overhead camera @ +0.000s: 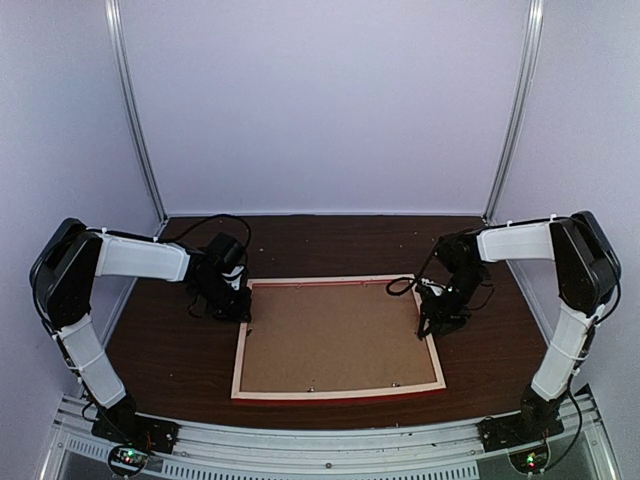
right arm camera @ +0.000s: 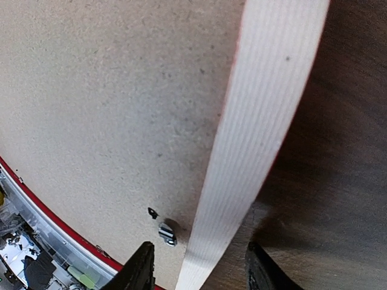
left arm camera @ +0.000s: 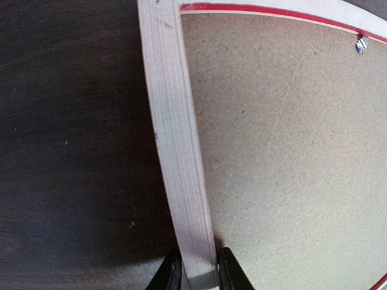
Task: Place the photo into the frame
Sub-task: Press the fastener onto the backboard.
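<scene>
Table (overhead camera: 180, 350): dark wood, fills the lower half of the top view.
Frame (overhead camera: 339, 391): centre of the top view, face down, pale back up.
Backing board (overhead camera: 335, 335): brown, seated inside the rails.
Photo: not visible; presumably beneath the board, unconfirmed.
Left gripper (left arm camera: 198, 272): pinched on the frame's left rail.
Right gripper (right arm camera: 199, 266): jaws wide, straddling the right rail without touching it.
Clip (right arm camera: 167, 232): small metal tab on the board by the right rail; whether it is fastened cannot be told.
Status: judged near the end; securing unverified.

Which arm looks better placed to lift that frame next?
Probably the left: the left gripper is pinched on the frame at its pale rail, while the right gripper straddles the opposite rail with fingers apart, gripping nothing.
</scene>
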